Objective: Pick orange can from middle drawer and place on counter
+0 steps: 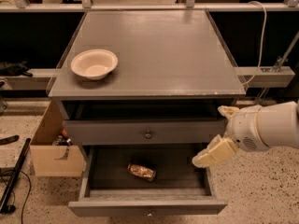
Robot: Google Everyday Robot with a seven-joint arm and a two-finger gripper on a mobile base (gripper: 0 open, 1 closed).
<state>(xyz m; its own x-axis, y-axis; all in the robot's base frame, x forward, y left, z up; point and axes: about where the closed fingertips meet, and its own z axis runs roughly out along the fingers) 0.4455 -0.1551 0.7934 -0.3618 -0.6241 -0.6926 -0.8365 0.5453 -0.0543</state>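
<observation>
orange can (142,171) in middle drawer (145,205), label unreadable, gripper (216,149) at right

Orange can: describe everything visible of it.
The orange can is a small, shiny golden-brown metal can, seemingly dented, lying on its side on the dark floor of the open middle drawer, near its centre, clear of the walls. Only the floor touches it. The gripper hangs to its right, above the drawer's right side, apart from it.
</observation>
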